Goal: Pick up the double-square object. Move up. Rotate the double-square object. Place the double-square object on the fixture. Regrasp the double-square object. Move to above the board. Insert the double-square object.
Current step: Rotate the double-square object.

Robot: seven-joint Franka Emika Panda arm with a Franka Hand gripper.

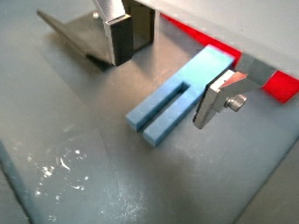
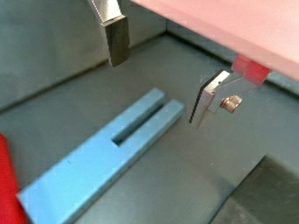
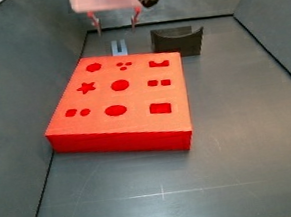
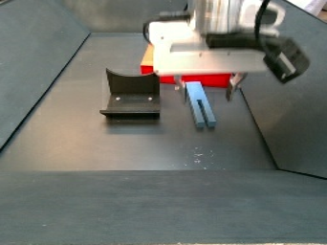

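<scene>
The end effector (image 2: 158, 74) hung released, fingers spread, just above the double-square object (image 2: 100, 162), which lay flat on the floor below it. Apparently nothing was yet done: the fixture (image 4: 129, 97) stood empty beside, the board (image 3: 119, 98) beyond.

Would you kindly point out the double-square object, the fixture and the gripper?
double-square object (image 4: 201, 103), side view, middle of bar.
fixture (image 4: 129, 99), side view, its front wall.
gripper (image 2: 162, 68), wrist view, between open fingertips, above the bar.

Even, soft overhead light, faint glare patch on floor (image 1: 61, 168), tool (image 2: 163, 70) edges perhaps slightly blurred, low resolution
</scene>
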